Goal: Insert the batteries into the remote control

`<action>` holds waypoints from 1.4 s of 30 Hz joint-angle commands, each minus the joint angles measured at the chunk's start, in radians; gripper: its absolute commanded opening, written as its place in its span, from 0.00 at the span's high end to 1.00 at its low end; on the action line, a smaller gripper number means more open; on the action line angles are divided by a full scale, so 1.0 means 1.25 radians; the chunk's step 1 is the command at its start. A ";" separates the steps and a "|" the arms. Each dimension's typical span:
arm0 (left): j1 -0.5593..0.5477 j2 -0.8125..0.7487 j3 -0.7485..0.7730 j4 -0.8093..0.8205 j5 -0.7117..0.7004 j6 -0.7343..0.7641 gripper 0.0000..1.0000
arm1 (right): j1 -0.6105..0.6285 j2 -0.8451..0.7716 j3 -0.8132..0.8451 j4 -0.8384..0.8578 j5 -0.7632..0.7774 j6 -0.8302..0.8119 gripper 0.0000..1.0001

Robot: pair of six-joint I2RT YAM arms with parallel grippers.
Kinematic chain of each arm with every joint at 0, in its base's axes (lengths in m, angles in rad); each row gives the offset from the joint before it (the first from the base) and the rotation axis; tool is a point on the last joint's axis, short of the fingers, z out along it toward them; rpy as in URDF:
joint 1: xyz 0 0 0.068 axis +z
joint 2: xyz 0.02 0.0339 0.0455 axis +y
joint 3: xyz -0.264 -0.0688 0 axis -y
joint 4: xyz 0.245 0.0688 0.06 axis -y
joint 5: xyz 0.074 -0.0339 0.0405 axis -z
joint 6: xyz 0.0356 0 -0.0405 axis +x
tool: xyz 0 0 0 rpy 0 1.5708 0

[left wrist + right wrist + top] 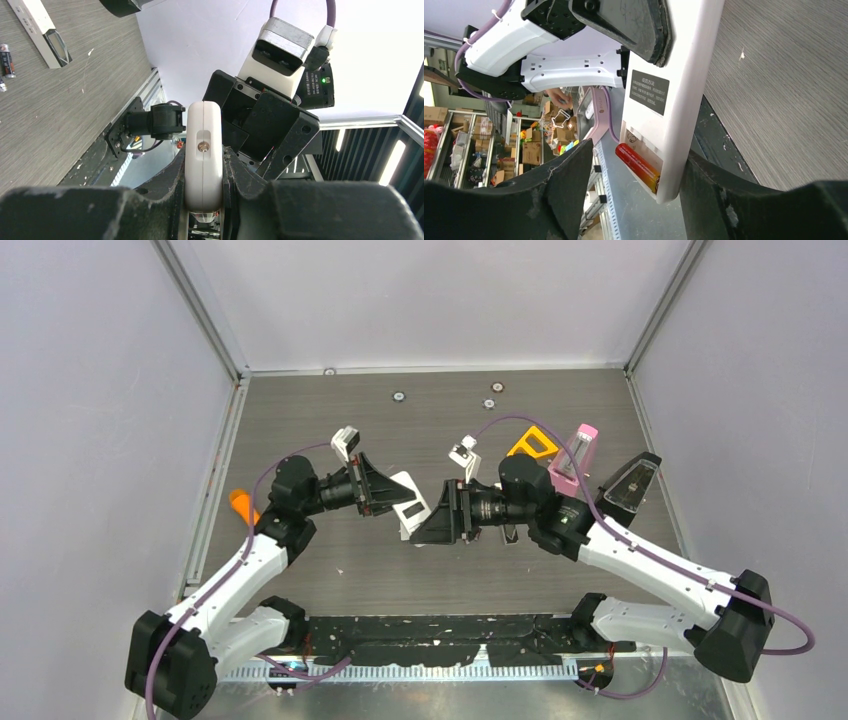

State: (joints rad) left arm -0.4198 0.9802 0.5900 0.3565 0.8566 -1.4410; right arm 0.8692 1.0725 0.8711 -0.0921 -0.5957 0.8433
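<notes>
The left gripper (385, 492) is closed on the white remote control (202, 150) and holds it by its flat front and back, lifted above the table (420, 410) near the middle. The right gripper (435, 520) faces it from the other side; its fingers (564, 200) are spread wide, and the free end of the remote stands in the gap between them. One finger is just beside the remote's edge, but I cannot tell if it touches. In the right wrist view the back of the remote is turned to the camera, with the battery compartment uncovered at the lower end. One orange-red battery (638, 167) lies in it along the remote's free end, and the slot beside it shows only white plastic. A dark battery (6, 60) lies flat on the table, near a second white remote (37, 25) that lies flat too. Both grippers are well apart from the far wall and from the side walls. The orange stick (241, 505) lies at the left edge of the table, just beside the left arm. Behind the right arm stand a yellow object (530, 445), a pink object (578, 452) and a black wedge (630, 485), the last one near the right edge
</notes>
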 commanded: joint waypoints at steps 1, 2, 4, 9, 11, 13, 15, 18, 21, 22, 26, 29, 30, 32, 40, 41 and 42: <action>-0.003 -0.021 -0.001 0.081 0.017 -0.015 1.00 | 0.000 -0.022 0.001 0.051 0.008 0.021 0.32; -0.003 -0.022 -0.003 0.084 0.017 -0.017 1.00 | -0.002 -0.023 -0.002 0.051 0.009 0.023 0.31; -0.003 -0.025 -0.004 0.087 0.017 -0.018 1.00 | -0.008 -0.024 -0.009 0.053 0.010 0.031 0.33; -0.002 -0.026 -0.004 0.086 0.017 -0.020 1.00 | -0.021 -0.023 -0.023 0.068 -0.003 0.056 0.48; -0.003 -0.024 -0.004 0.087 0.016 -0.020 1.00 | -0.023 -0.021 -0.023 0.069 -0.007 0.059 0.53; -0.003 -0.024 -0.004 0.088 0.017 -0.021 1.00 | -0.024 -0.019 -0.024 0.069 -0.010 0.062 0.57; -0.003 -0.026 -0.004 0.088 0.018 -0.021 1.00 | -0.026 -0.019 -0.025 0.069 -0.011 0.064 0.61; -0.003 -0.027 -0.007 0.088 0.018 -0.022 1.00 | -0.028 -0.017 -0.027 0.070 -0.012 0.066 0.75; -0.003 -0.028 -0.007 0.086 0.017 -0.022 1.00 | -0.030 -0.015 -0.028 0.069 -0.012 0.069 0.93; -0.003 -0.027 -0.008 0.085 0.018 -0.022 1.00 | -0.031 -0.013 -0.028 0.069 -0.013 0.069 0.94; -0.003 -0.028 -0.007 0.089 0.019 -0.022 1.00 | -0.032 -0.013 -0.028 0.069 -0.014 0.070 0.73; -0.003 -0.031 -0.009 0.093 0.017 -0.019 1.00 | -0.031 -0.021 -0.030 0.069 -0.011 0.072 0.42; -0.003 -0.033 -0.009 0.095 0.018 -0.018 1.00 | -0.032 -0.025 -0.031 0.069 -0.010 0.071 0.38; -0.003 -0.038 -0.009 0.099 0.017 -0.013 1.00 | -0.033 -0.033 -0.033 0.069 -0.006 0.071 0.26; -0.002 -0.075 -0.003 0.073 0.007 0.045 1.00 | -0.034 -0.054 -0.038 0.069 0.005 0.054 0.16; -0.002 -0.081 -0.002 0.064 0.005 0.058 1.00 | -0.035 -0.057 -0.037 0.064 0.007 0.047 0.16; -0.002 -0.088 0.001 0.051 0.002 0.070 1.00 | -0.034 -0.062 -0.033 0.060 0.012 0.042 0.16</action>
State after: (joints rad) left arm -0.4198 0.9165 0.5770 0.4126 0.8604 -1.4246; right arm 0.8291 1.0351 0.8192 -0.0448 -0.6029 0.9329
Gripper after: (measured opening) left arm 0.226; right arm 0.842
